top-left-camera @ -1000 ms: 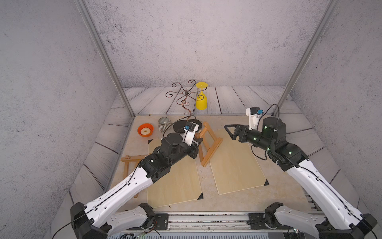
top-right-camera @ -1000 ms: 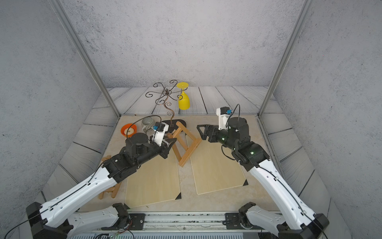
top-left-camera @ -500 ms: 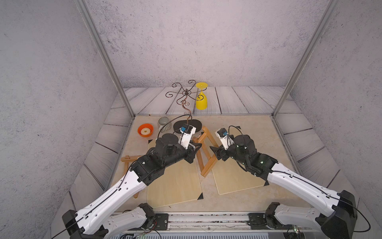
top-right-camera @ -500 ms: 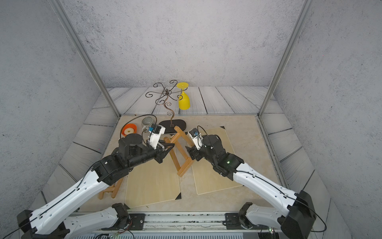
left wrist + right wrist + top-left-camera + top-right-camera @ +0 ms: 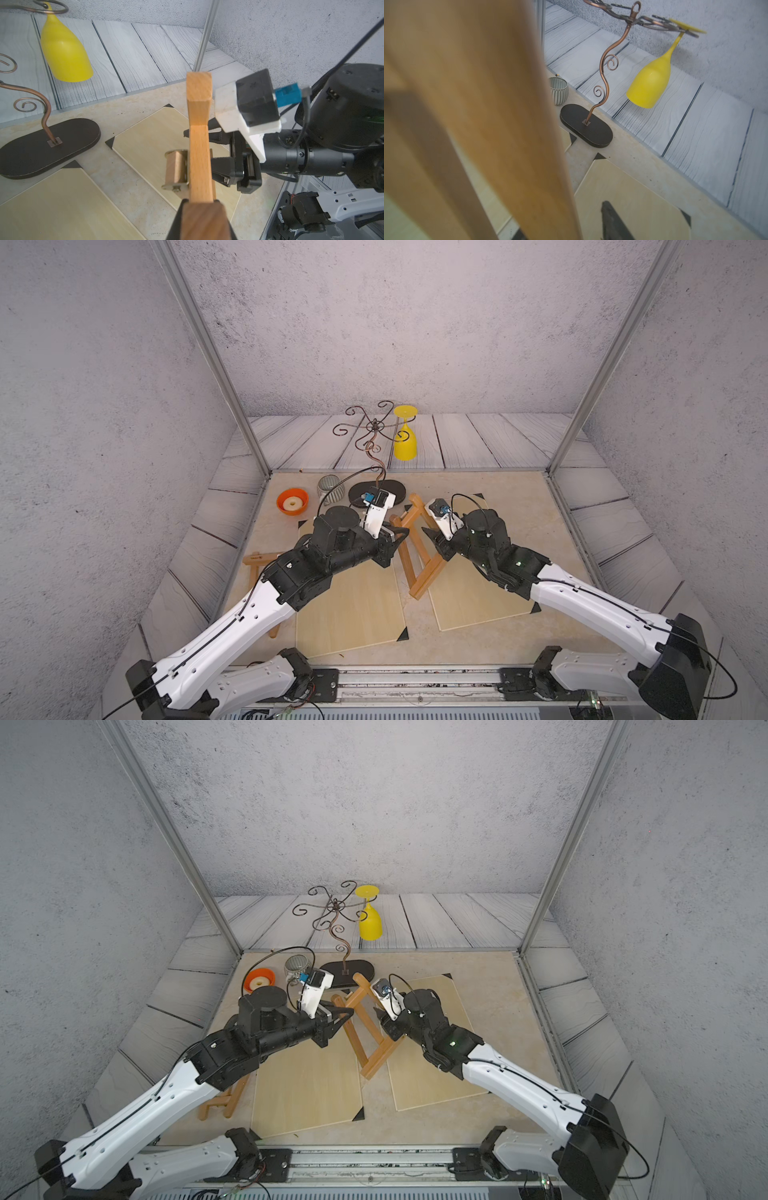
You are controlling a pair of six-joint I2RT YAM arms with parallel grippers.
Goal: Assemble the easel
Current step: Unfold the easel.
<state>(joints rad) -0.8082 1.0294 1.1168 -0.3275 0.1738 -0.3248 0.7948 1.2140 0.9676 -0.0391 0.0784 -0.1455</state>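
Right end effector (image 5: 430,540) swung in from the side, now at the easel (image 5: 430,577) | easel sits mid table (image 5: 511,497), over the gap between two boards (image 5: 349,605) | left end effector (image 5: 401,536) pinching its leg | right one clamped or spread, can't tell

i watch from two top views set high above the arm bases, side by side, angled down and forward across the table (image 5: 511,497) to the back wall (image 5: 395,323). both top views take in nearly the same scene, wire stand (image 5: 376,435) (image 5: 334,907) and yellow glass (image 5: 405,443) (image 5: 370,923) included. my left wrist camera sits close behind the easel frame (image 5: 198,162), facing the right arm (image 5: 311,158). my right wrist camera is so near the easel frame (image 5: 488,104) that it blurs; beyond it i see the stand and glass too.
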